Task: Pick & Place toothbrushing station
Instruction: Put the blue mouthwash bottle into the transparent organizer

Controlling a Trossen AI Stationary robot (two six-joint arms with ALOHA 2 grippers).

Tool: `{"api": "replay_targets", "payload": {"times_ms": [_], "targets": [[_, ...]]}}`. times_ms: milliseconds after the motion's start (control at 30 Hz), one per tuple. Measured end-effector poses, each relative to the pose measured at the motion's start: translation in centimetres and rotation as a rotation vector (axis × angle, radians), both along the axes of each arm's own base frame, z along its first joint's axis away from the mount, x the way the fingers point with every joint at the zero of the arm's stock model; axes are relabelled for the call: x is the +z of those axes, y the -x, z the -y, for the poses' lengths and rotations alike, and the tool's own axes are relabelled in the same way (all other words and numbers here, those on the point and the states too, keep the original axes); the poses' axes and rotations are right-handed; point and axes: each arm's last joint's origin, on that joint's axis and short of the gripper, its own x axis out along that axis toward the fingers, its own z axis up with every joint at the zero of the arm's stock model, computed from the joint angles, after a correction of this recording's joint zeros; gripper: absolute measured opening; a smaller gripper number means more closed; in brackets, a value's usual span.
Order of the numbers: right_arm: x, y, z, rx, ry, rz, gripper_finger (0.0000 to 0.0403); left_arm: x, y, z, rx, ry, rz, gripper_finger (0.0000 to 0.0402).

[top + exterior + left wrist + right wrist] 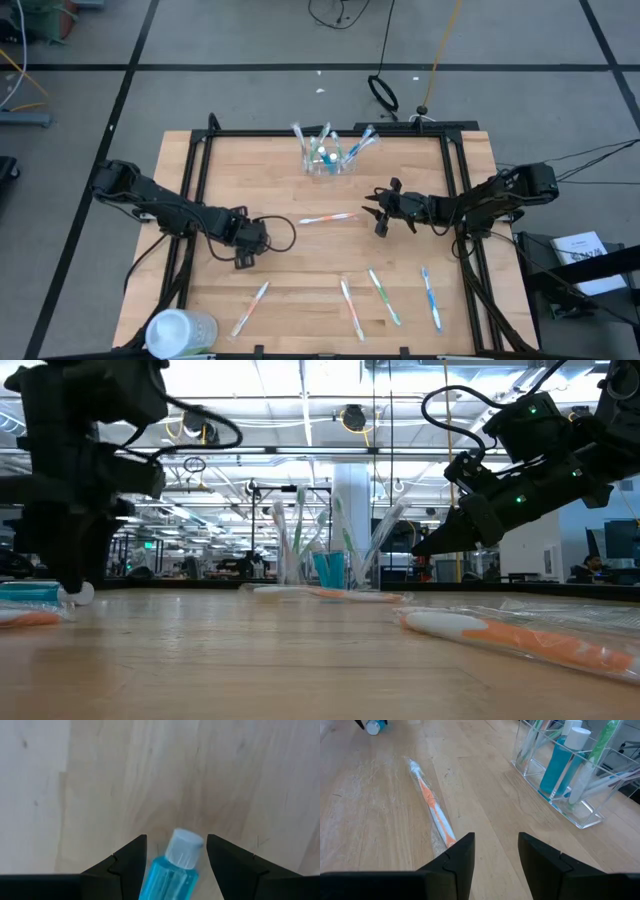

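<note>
A small blue toothpaste tube (172, 872) with a white cap (184, 849) lies flat on the wooden table at the left. My left gripper (176, 842) points down over it, open, one finger on each side of the cap end with a gap to both. In the high view that gripper (243, 258) is left of centre. The clear plastic cup (328, 158) stands at the far middle, with toothbrushes and blue tubes upright in it. My right gripper (378, 212) hovers open right of centre, next to a wrapped orange-and-white toothbrush (432, 805) lying flat.
Several wrapped toothbrushes lie near the table's near edge (250, 307) (351, 308) (384, 296) (431, 298). A whitish round container (180, 332) sits at the near left corner. Black frame rails (200, 170) run along the table's sides. The orange-and-white toothbrush lies between the two grippers.
</note>
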Motion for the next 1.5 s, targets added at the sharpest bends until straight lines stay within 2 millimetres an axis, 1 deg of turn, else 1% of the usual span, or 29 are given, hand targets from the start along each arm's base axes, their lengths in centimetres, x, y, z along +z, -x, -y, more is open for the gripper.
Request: {"api": "replay_targets", "payload": {"times_ms": [233, 300, 433, 533, 633, 700, 800, 867, 967, 1033, 1100, 1200, 1300, 1400, 1467, 1500], "targets": [[0.0, 0.0, 0.0, 0.0, 0.0, 0.0, 0.0141, -1.2, 0.8, -0.2, -0.008, 0.0, -0.024, 0.0213], [0.0, 0.0, 0.0, 0.0, 0.0, 0.0, 0.0141, -1.4, 1.0, -0.3, -0.013, 0.024, -0.037, 0.0206], [0.0, 0.0, 0.0, 0.0, 0.0, 0.0, 0.0141, -1.6, 1.0, -0.5, -0.044, 0.047, -0.033, 0.0166], [0.0, 0.0, 0.0, 0.0, -0.001, 0.0, 0.0141, -1.5, 0.4, -0.7, -0.064, 0.064, 0.007, 0.0128], [0.0, 0.0, 0.0, -0.001, -0.003, 0.001, 0.0141, -1.5, -0.1, -1.0, -0.09, 0.065, 0.052, 0.0098], [0.0, 0.0, 0.0, -0.001, -0.003, 0.001, 0.0141, -1.1, -0.8, -1.2, -0.102, 0.052, 0.091, 0.0086], [0.0, 0.0, 0.0, -0.001, -0.003, -0.001, 0.0141, 0.0, -1.9, -1.5, -0.072, 0.003, 0.145, 0.0086], [0.0, 0.0, 0.0, -0.001, -0.003, -0.001, 0.0141, 1.2, -2.9, -1.9, -0.047, -0.072, 0.208, 0.0089], [0.0, 0.0, 0.0, -0.001, -0.003, -0.002, 0.0141, 3.3, -4.8, -2.5, -0.061, -0.232, 0.342, 0.0098], [0.0, 0.0, 0.0, -0.001, -0.003, 0.001, 0.0141, 4.8, -6.4, -3.0, -0.012, -0.347, 0.507, 0.0099], [0.0, 0.0, 0.0, -0.001, -0.003, 0.0, 0.0141, 6.6, -8.0, -3.8, 0.065, -0.426, 0.715, 0.0098], [0.0, 0.0, 0.0, -0.001, -0.003, 0.0, 0.0141, 9.1, -9.6, -5.2, 0.146, -0.454, 0.995, 0.0098], [0.0, 0.0, 0.0, -0.001, -0.003, 0.001, 0.0141, 11.3, -10.1, -6.9, 0.219, -0.445, 1.225, 0.01], [0.0, 0.0, 0.0, 0.0, -0.001, -0.001, 0.0141, 12.4, -10.2, -8.7, 0.281, -0.452, 1.341, 0.01], [0.0, 0.0, 0.0, 0.0, 0.0, 0.0, 0.0141, 12.3, -10.5, -9.6, 0.312, -0.439, 1.384, 0.01], [0.0, 0.0, 0.0, 0.0, 0.0, 0.0, 0.0141, 12.0, -10.7, -9.9, 0.325, -0.434, 1.381, 0.0101]]}}
